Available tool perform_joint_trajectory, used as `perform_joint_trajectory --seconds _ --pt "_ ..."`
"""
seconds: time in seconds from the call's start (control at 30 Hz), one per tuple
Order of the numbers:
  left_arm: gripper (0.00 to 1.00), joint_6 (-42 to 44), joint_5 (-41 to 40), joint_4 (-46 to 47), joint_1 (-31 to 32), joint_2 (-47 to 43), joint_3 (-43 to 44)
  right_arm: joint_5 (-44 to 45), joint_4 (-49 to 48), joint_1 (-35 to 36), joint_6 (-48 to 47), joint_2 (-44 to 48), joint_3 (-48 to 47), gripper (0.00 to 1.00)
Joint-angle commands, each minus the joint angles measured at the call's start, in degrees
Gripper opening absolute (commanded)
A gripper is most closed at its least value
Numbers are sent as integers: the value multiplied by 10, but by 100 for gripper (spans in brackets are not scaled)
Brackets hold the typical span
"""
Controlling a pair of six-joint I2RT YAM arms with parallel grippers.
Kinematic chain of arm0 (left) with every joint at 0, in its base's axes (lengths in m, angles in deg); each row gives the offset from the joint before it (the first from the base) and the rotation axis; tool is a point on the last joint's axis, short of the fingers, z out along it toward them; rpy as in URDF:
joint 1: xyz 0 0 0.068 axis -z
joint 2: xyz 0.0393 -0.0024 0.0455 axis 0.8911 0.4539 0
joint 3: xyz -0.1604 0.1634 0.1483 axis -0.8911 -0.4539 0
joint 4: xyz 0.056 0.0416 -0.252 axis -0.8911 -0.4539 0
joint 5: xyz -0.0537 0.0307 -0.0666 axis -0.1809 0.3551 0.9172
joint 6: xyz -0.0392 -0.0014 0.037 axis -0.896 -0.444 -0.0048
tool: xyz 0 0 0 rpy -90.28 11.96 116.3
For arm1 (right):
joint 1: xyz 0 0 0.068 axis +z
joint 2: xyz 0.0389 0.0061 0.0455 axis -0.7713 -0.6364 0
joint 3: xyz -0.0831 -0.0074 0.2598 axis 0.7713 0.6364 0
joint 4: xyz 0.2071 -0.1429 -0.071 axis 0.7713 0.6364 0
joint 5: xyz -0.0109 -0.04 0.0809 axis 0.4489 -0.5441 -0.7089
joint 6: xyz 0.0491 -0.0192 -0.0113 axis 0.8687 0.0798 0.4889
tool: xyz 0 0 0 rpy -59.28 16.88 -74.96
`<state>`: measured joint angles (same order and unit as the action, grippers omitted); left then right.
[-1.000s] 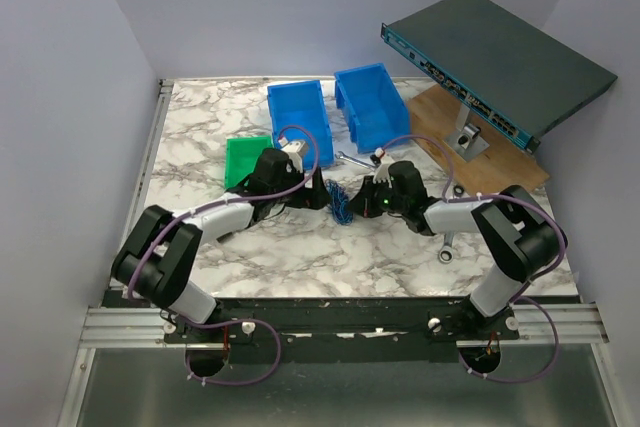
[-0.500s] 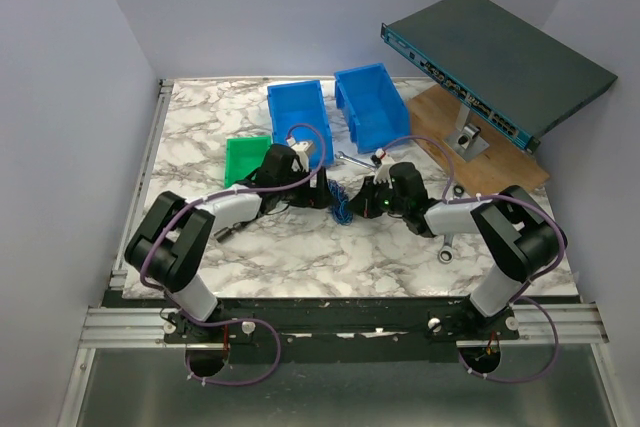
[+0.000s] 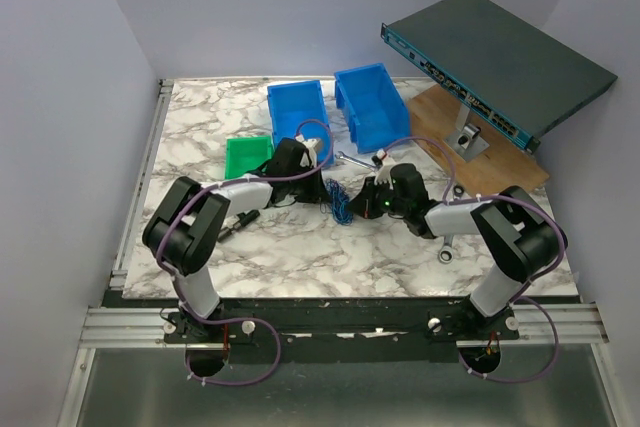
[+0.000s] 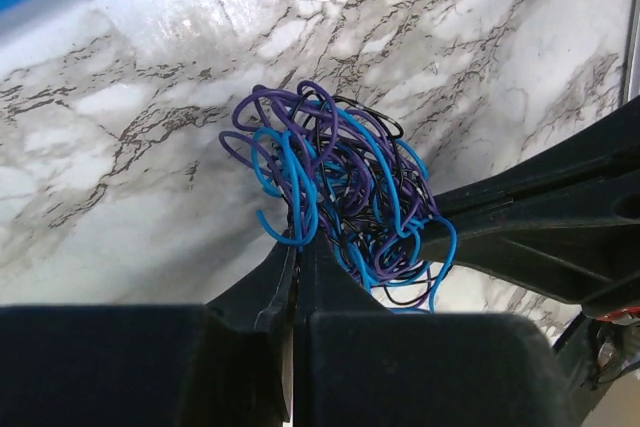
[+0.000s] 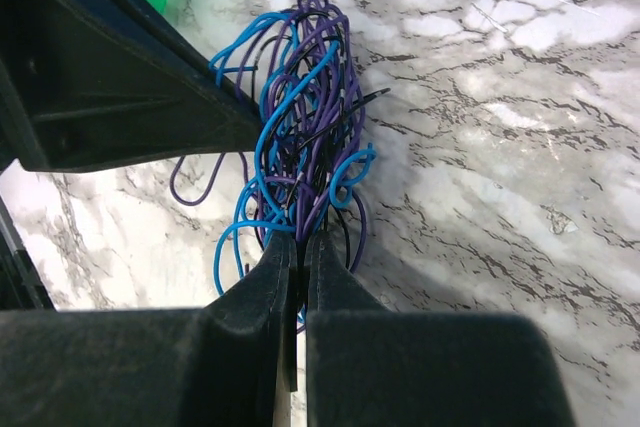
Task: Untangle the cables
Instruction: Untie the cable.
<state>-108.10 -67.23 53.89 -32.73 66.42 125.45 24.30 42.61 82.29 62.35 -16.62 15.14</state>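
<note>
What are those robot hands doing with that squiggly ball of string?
It's a robot trying to untangle a ball of very thin blue, purple and black cables lying in the middle of the marble table. The left gripper is pinched shut on a few strands at one side of the ball. The right gripper is pinched shut on strands at the opposite side. The cables are all in one knotted clump, and no strand has been pulled free yet.
</note>
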Motion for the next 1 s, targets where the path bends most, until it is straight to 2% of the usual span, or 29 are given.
perform_joint_trajectory --seconds 0.0,0.13,0.37,0.53,0.67,0.8,0.97 --pt "0 6 -39 -12 3 -55 -20 55 11 3 6 23 13 1" --pt "0 2 -108 12 -7 -123 -70 165 46 2 19 59 21 1" --pt "0 -37 -151 58 -54 -200 -147 375 59 2 61 154 75 1" --pt "0 -54 -210 80 -69 -269 -200 481 76 2 89 198 100 1" --pt "0 -61 -257 99 -69 -322 -237 512 101 2 100 206 97 1" --pt "0 -53 -247 126 -69 -347 -255 390 62 3 41 199 95 1" --pt "0 -71 -313 99 -69 -379 -266 381 68 3 29 185 83 1"
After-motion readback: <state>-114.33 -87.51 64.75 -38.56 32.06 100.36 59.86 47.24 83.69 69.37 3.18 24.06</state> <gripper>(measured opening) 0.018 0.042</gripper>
